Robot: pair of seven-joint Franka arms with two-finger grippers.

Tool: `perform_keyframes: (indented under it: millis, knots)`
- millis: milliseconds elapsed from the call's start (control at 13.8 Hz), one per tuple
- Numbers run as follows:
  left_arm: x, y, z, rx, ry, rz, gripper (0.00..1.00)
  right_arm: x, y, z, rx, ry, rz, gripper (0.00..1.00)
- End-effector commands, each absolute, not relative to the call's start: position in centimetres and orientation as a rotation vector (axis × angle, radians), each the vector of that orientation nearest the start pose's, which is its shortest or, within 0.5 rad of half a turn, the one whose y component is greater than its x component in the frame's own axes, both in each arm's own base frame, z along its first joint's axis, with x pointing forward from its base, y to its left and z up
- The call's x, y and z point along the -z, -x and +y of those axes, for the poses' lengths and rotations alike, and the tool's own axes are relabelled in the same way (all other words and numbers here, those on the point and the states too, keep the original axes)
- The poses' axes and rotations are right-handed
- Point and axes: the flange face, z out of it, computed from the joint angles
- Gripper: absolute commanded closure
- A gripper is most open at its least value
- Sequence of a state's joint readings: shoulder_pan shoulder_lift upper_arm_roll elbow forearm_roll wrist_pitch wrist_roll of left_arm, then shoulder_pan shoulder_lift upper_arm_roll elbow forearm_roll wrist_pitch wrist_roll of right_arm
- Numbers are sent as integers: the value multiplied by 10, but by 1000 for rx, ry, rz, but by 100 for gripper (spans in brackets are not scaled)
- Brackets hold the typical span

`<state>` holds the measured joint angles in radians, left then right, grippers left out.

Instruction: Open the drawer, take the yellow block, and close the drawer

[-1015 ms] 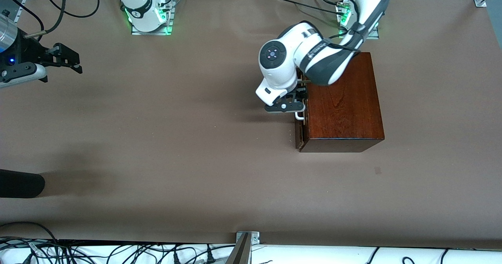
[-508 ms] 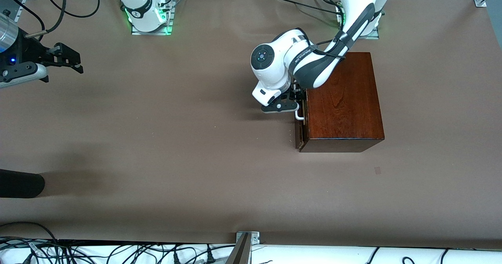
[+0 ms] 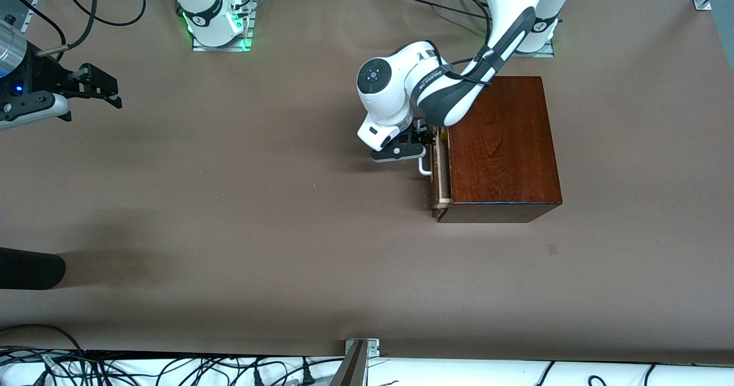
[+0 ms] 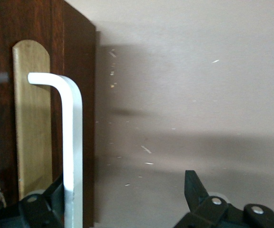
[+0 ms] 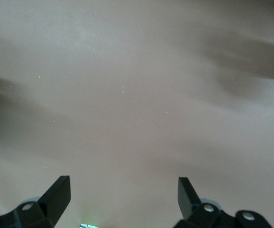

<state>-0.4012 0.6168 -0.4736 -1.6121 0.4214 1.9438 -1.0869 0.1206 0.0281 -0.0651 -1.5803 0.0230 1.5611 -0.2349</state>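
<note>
We hook our left gripper point(image 3: 423, 147), fingers spread wide, around the handle point(image 4: 73, 142), pulling the drawer point(image 3: 439, 171) barely ajar; our right gripper point(image 3: 97, 90) waits, fingers apart, holding nothing.

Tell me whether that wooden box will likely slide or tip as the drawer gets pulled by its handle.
The wooden box looks broad and low, so tipping seems unlikely. It sits loose on smooth paper, so it might slide. The left gripper hooks the handle with open fingers.
</note>
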Motion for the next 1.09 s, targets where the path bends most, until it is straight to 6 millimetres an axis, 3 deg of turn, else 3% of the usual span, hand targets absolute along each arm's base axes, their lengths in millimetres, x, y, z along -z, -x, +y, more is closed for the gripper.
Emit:
perform_keyframes:
  millis: [0, 218, 435, 725, 798, 1015]
  knots:
    - [-275, -468, -511, -56, 2973, -81, 0, -598, -569, 44, -64, 3065, -468, 0]
    - [-283, -462, -539, -30, 3010, -133, 0, -587, -572, 42, -102, 3065, -465, 0]
    - [-286, -455, -552, -13, 3041, -111, 0, -581, -575, 42, -121, 3065, -462, 0]
    - [-292, -455, -553, -3, 3047, -106, 0, -573, -579, 35, -145, 3070, -444, 0]
    - [-299, -456, -552, 9, 3049, -107, 0, -571, -580, 34, -146, 3075, -445, 0]
    - [-350, -462, -545, 36, 3061, -138, 0, -571, -581, 36, -134, 3085, -454, 0]
